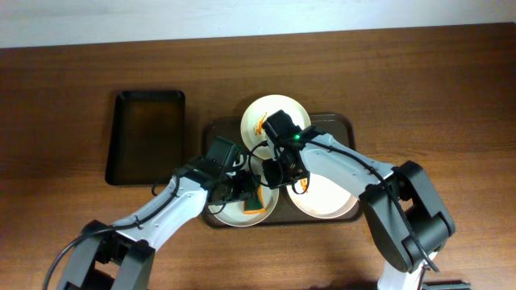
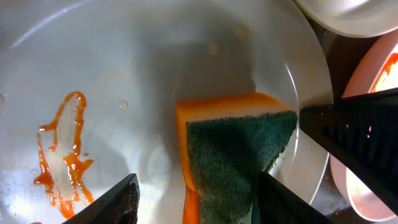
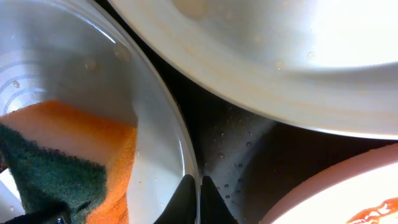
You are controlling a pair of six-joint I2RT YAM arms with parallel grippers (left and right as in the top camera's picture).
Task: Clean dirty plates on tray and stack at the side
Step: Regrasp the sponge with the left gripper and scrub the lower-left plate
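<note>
Up top in the overhead view, both arms crowd over the tray (image 1: 339, 129) on the tabletop (image 1: 419, 72). The left pincer (image 1: 242, 192) hangs over the smeared plate (image 1: 232, 213), with the sponge (image 1: 254, 201) right under it. The right pincer (image 1: 278, 171) sits just beside it, at that plate's rim. The far plate (image 1: 270, 113) lies beyond the right pincer and the right-hand plate (image 1: 326, 197) is next to it, both with orange streaks.

Left wrist view: the jaws are wide apart. The sponge stands between them, against one finger with a gap to the other, so it's not squeezed. The sauce smear (image 2: 62, 155) is off to the pincer's side, unwiped.

Right wrist view: the fingers (image 3: 185, 193) are nearly closed, pinching the smeared plate's rim, steadying it I guess.

So I'd say we're at wiping plate one. Next move, I reckon: clamp the sponge and drag it sideways across the smear with the rim pinned.
</note>
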